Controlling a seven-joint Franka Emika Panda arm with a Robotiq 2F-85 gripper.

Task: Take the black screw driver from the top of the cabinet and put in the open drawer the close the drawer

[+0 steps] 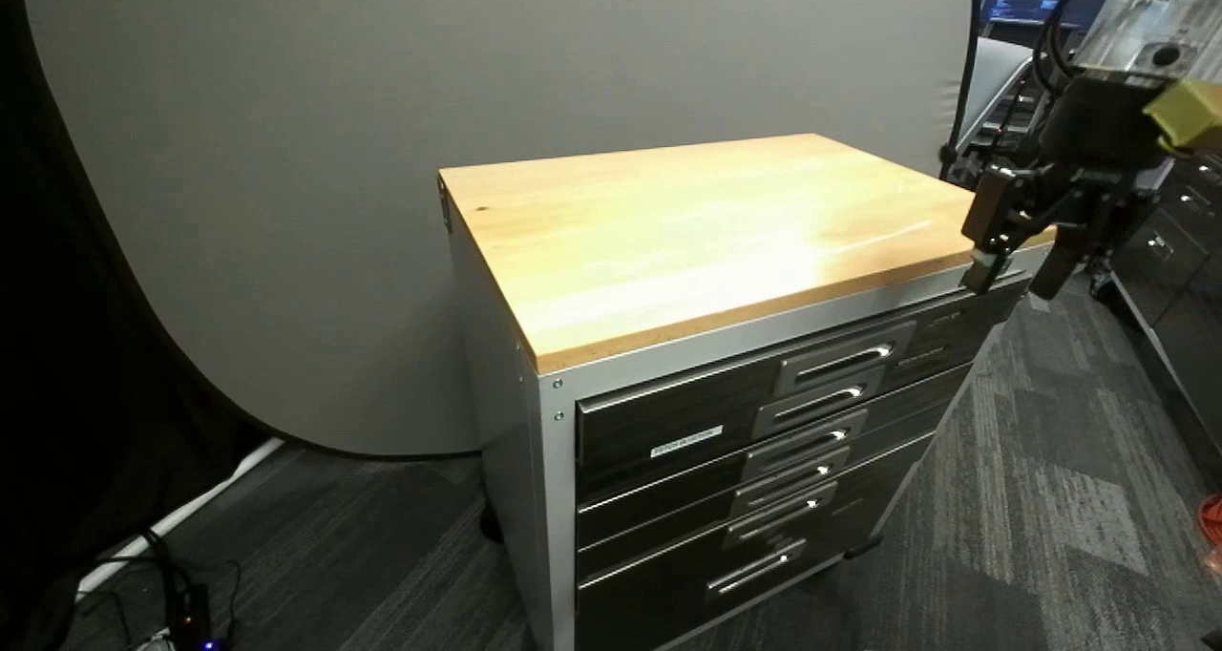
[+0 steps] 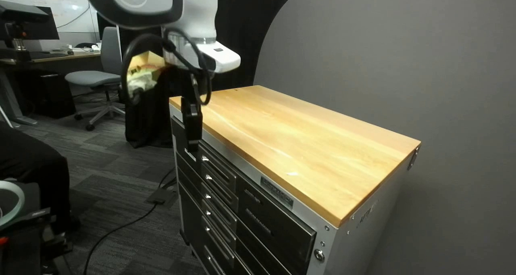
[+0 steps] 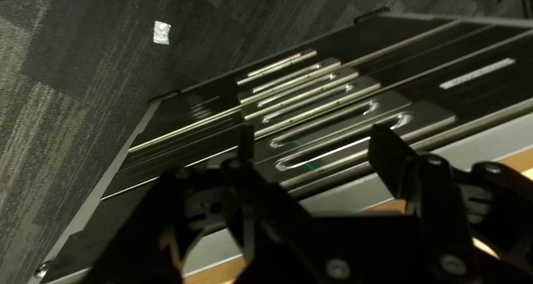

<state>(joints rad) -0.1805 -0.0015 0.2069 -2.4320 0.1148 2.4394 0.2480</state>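
The grey metal cabinet (image 1: 557,498) with its light wooden slab top (image 1: 687,226) shows in both exterior views (image 2: 306,142). Its uppermost drawer (image 1: 611,441) looks shut, with its front in line with the frame; its silver bar handle (image 3: 327,154) shows in the wrist view. My gripper (image 1: 1012,283) hangs in front of the cabinet's front face, fingers pointing down, with the tips a little above the level of the slab's top. In the wrist view the two fingers (image 3: 312,140) stand apart with nothing between them, and the top handle appears in the gap behind. The black screw driver does not show in any view.
A grey backdrop (image 1: 286,202) stands behind the cabinet. Smaller drawers (image 1: 659,527) lie below the top one. A white scrap (image 3: 161,33) lies on the carpet. A grey chair (image 2: 90,77) and a person's dark-clothed leg (image 2: 32,174) are off to the side.
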